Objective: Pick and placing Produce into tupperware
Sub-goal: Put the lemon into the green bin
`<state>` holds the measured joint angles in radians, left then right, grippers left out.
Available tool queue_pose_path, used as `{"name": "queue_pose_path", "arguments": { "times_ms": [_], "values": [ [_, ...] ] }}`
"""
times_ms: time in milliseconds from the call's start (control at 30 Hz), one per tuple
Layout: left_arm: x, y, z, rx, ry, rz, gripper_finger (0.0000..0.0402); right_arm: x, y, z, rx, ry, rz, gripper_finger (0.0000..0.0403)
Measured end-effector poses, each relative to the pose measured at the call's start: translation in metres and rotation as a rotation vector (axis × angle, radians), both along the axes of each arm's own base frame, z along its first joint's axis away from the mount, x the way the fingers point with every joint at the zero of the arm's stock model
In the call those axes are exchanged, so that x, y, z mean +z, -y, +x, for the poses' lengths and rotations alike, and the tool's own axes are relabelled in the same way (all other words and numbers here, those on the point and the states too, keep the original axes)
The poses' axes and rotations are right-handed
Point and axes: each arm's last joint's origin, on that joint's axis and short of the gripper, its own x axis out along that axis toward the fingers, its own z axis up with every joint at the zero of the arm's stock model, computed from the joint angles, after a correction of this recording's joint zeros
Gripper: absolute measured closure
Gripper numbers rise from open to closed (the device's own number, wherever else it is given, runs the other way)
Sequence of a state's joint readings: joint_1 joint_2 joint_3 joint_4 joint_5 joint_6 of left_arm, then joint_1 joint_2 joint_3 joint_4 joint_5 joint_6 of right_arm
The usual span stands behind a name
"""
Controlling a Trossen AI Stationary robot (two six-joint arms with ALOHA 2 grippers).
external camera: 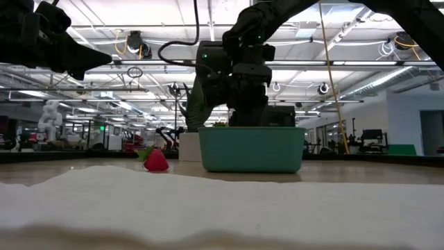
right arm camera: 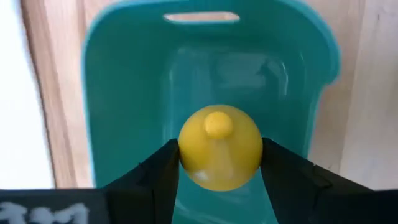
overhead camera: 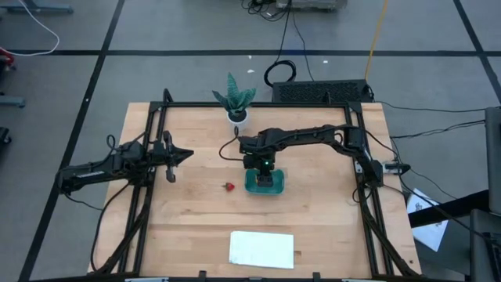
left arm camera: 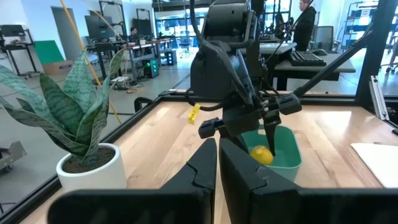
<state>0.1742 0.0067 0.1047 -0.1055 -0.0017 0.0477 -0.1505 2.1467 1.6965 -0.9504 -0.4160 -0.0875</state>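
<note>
The teal tupperware (overhead camera: 277,188) stands on the wooden table near its middle and also shows in the low view (external camera: 251,149). My right gripper (overhead camera: 264,175) reaches down over it, shut on the yellow lemon (right arm camera: 219,147). The red strawberry (overhead camera: 228,187) lies on the table just left of the tupperware, resting on its side (external camera: 155,160). My left gripper (overhead camera: 188,154) waits shut at the table's left, pointing level toward the middle, touching nothing. My right gripper pinches the lemon's two opposite sides (right arm camera: 186,152) between its two fingers, with the lemon's nub end facing the wrist camera. The fingers slant down from the table's far side. The lemon (left arm camera: 262,155) sits inside the tupperware's opening; whether it touches the floor cannot be told.
A potted plant in a white pot (overhead camera: 236,103) stands at the table's far edge, behind the tupperware. A flat white sheet (overhead camera: 261,248) lies near the front edge. Black frame rails (overhead camera: 153,117) run along the table's sides.
</note>
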Motion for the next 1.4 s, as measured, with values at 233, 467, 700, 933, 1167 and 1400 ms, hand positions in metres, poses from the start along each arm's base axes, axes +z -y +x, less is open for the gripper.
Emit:
{"name": "queue_pose_path", "arguments": {
  "times_ms": [233, 467, 700, 933, 1167, 1400],
  "values": [
    [0.000, 0.000, 0.000, 0.000, 0.000, 0.000, 0.0380, -0.003, 0.000, 0.001, -0.011, 0.020, -0.002, 0.0218],
    [0.000, 0.000, 0.000, 0.000, 0.000, 0.000, 0.0380, -0.003, -0.002, 0.003, -0.024, 0.022, -0.063, 0.0218],
    [-0.001, 0.000, 0.000, 0.000, -0.006, -0.001, 0.0380, -0.003, -0.006, 0.004, -0.028, 0.021, -0.095, 0.0218],
    [-0.001, 0.000, 0.000, 0.000, -0.012, -0.006, 0.0380, -0.007, -0.011, 0.005, -0.036, 0.035, -0.126, 0.0219],
    [-0.001, 0.000, 0.000, -0.001, -0.011, -0.011, 0.0380, -0.008, -0.016, 0.006, -0.038, 0.040, -0.145, 0.0218],
    [-0.001, 0.000, 0.000, -0.001, -0.013, -0.014, 0.0380, -0.014, -0.017, 0.004, -0.066, 0.025, -0.197, 0.0218]
  ]
}}
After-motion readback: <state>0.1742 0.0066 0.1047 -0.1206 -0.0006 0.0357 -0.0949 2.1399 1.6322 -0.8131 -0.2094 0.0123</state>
